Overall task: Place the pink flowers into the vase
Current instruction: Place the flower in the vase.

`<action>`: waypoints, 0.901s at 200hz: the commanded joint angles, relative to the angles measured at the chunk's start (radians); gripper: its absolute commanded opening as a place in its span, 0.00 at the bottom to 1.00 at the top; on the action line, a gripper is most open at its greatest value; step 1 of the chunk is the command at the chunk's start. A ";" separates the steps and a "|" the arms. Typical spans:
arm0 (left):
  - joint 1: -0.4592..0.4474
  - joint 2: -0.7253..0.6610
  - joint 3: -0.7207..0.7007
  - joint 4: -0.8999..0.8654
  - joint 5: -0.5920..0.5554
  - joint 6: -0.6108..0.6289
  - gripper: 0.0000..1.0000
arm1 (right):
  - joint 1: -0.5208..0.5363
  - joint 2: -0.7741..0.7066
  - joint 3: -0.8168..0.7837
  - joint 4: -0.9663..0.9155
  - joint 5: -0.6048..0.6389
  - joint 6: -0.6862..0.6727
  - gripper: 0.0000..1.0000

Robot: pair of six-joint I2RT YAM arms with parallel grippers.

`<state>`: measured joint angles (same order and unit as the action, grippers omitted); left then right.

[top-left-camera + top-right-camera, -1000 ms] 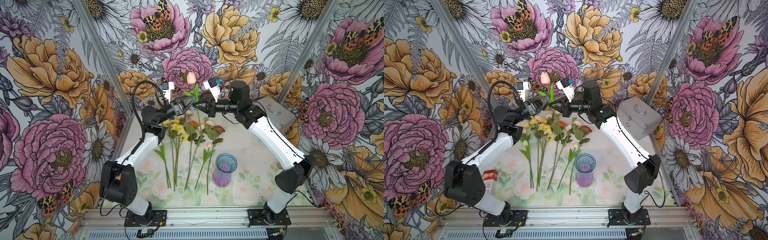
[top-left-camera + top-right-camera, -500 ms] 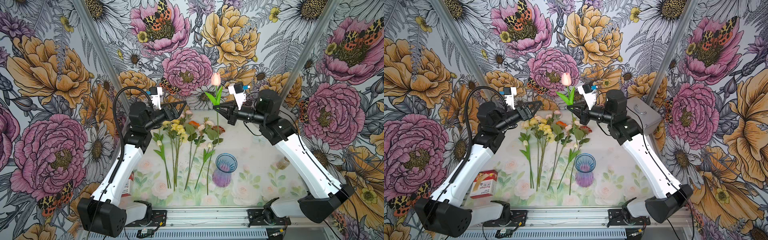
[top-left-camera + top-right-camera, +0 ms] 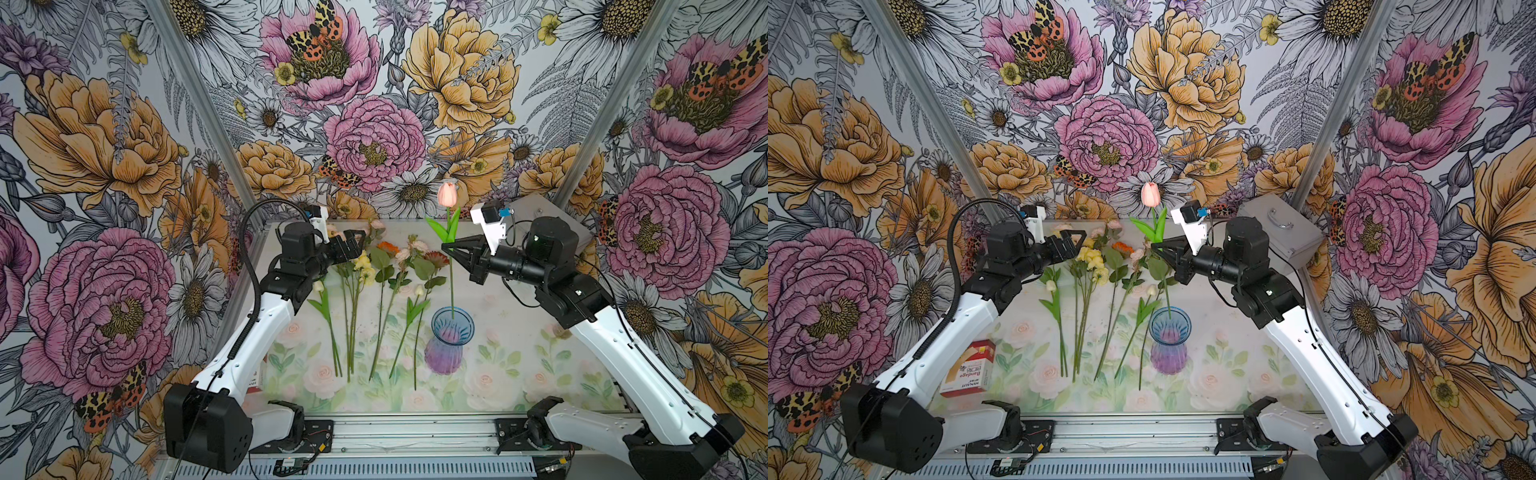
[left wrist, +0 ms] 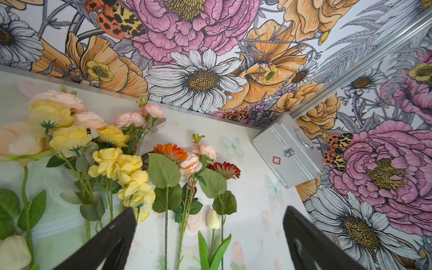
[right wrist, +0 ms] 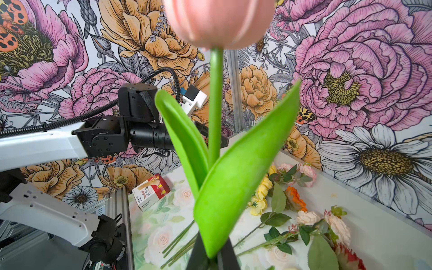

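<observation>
**Lowering the tulip to the vase's mouth**

Over the last second the right claw [image 3: 449, 246] has carried the tulip [image 3: 447, 194] away from the back of the table [image 3: 519, 374], where both claws stood close to it, and forward to the vase [image 3: 444, 357]. The claw is pressed together on the stem just under the leaves. The flower hangs upright, bloom on top.

In both top views the stem's lower end now lines up with the vase's blue mouth. It looks to be at the rim or just inside; how deep cannot be told. The left claw [image 3: 360, 243] has pulled back to its own side. It is spread wide, holds nothing, and hovers near the yellow blooms [image 3: 362, 264].

This suggests the first pink flower is about to go in. A straight descent and a release should finish it.

The vase stands upright toward the front of the table. Apart from that stem tip, nothing shows in it. The sprays [image 3: 405, 254] of pale pink blooms lie flat on the table beside the yellow blooms, not yet placed.

The metal case [image 3: 1281, 232] at the back right is latched shut, and the bandage box [image 3: 969, 368] by the left arm looks closed. What either holds is hidden.
</observation>
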<state>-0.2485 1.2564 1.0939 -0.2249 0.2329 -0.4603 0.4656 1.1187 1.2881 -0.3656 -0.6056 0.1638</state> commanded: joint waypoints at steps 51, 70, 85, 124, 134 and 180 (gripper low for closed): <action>-0.015 -0.011 -0.037 -0.005 -0.102 0.039 0.99 | 0.048 -0.097 -0.213 0.030 0.089 -0.041 0.00; -0.018 -0.007 -0.042 -0.004 -0.111 0.040 0.99 | 0.059 -0.143 -0.293 0.100 0.113 -0.055 0.00; -0.021 0.001 -0.042 -0.004 -0.113 0.041 0.99 | 0.064 -0.182 -0.358 0.166 0.138 -0.053 0.00; -0.031 0.024 -0.039 -0.004 -0.122 0.051 0.99 | 0.079 -0.244 -0.501 0.253 0.190 -0.055 0.00; -0.032 0.030 -0.039 -0.002 -0.124 0.051 0.99 | 0.082 -0.256 -0.532 0.275 0.207 -0.054 0.00; -0.037 0.051 -0.038 0.003 -0.125 0.057 0.99 | 0.094 -0.320 -0.700 0.455 0.235 -0.047 0.02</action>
<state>-0.2775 1.2980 1.0664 -0.2298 0.1284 -0.4335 0.5491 0.8349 0.6418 -0.0509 -0.4126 0.1177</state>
